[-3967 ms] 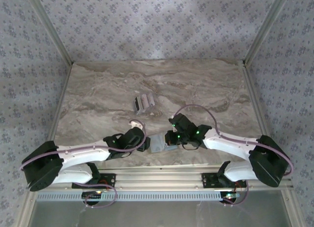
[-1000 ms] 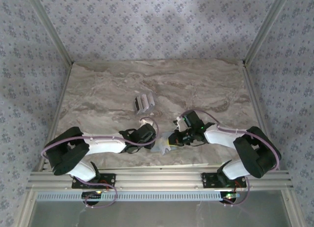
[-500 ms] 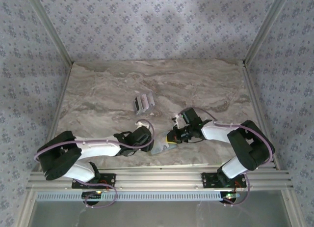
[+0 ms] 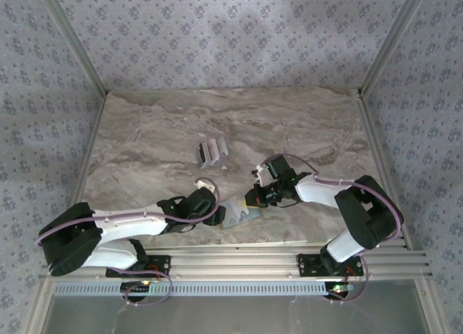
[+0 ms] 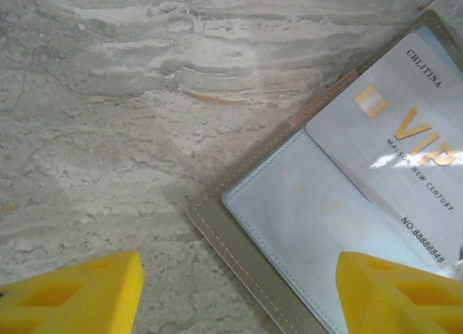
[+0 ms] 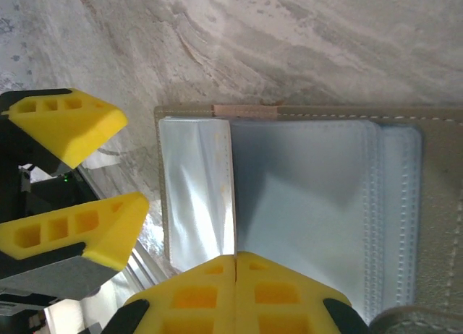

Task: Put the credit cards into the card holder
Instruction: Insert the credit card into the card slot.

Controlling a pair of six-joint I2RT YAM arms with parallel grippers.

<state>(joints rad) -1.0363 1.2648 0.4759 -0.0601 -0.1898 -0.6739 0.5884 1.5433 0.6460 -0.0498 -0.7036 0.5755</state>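
Observation:
The grey-tan card holder (image 4: 235,214) lies open on the marble table between my two grippers. The left wrist view shows its stitched corner (image 5: 231,240), its clear pockets and a silver VIP card (image 5: 394,142) tucked in one. My left gripper (image 5: 239,276) is open, just left of the holder (image 4: 219,212), with nothing between its fingers. My right gripper (image 6: 236,260) is shut on the edge of a clear plastic leaf (image 6: 195,189) of the holder, lifting it. More credit cards (image 4: 212,151), one dark and the others pale, sit in a cluster farther back.
The aluminium rail (image 4: 239,260) with both arm bases runs along the near table edge, just in front of the holder. Patterned walls (image 4: 231,37) and slanted metal posts (image 4: 69,37) enclose the table. Open marble (image 4: 145,131) stretches left and back.
My left gripper has opened wider and drawn back a little to the left from the holder. My right gripper keeps pinching the plastic leaf.

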